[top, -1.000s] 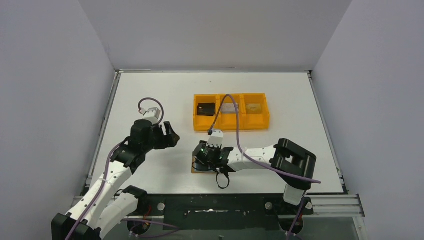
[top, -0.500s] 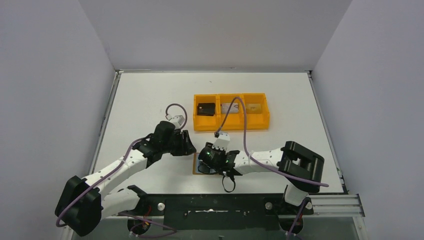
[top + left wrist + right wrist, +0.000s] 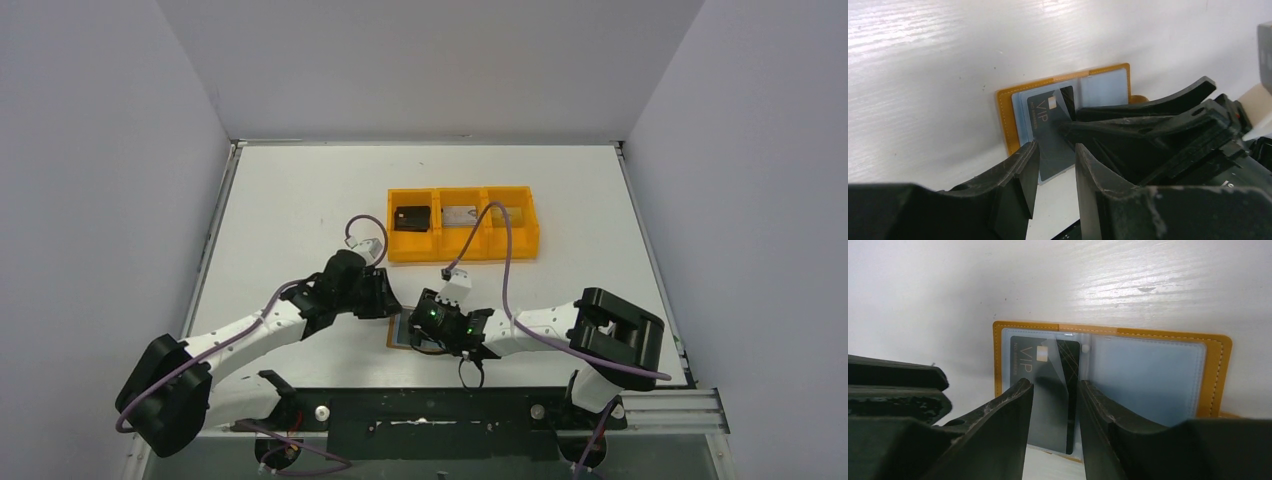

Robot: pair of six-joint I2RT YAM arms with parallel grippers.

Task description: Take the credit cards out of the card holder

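Straddled the dark credit card [image 3: 1020, 362] in the card holder [image 3: 1215, 375] — left end effector [image 3: 1056, 150], right end effector [image 3: 1054, 385], each narrowly parted; hold unclear.

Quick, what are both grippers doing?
Left gripper: partly open over the dark card, gripping nothing.
Right gripper: partly open, gripping nothing.

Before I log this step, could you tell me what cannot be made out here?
Top view: card holder mostly hidden under both grippers.
Wrist views: whether the left gripper or right gripper touches the VIP card; their fingers cover part of it.
Top view: orange tray's contents too small to identify.
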